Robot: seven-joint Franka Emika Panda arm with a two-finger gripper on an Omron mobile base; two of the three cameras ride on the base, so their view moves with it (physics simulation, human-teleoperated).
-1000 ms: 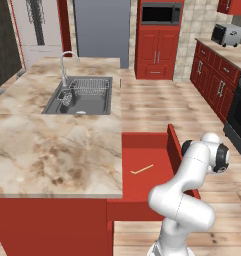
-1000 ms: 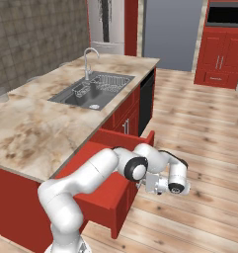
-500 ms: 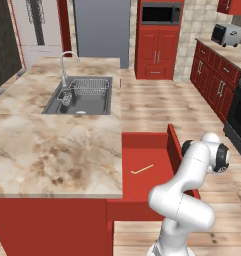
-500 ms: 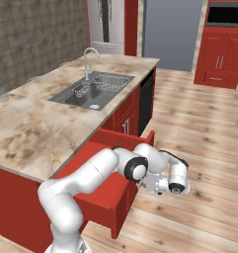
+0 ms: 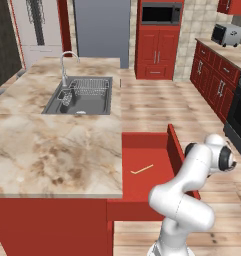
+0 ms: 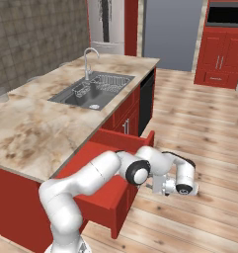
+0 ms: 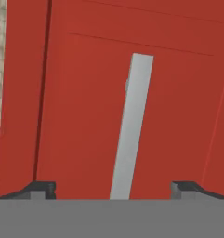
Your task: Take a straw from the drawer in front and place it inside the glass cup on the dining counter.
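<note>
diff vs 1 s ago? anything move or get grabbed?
Only the arm has visibly moved. The gripper hangs outside the open drawer's front panel as before, jaws open in the hand view, holding nothing. The straw lies on the drawer floor in the same spot. Arm pose has shifted slightly; cameras are unchanged.

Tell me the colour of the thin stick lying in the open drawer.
Pale yellow-tan straw, clearest in the left base view.

The drawer [image 5: 157,175] (pulled open) holds the straw [image 5: 142,169] lying flat.
</note>
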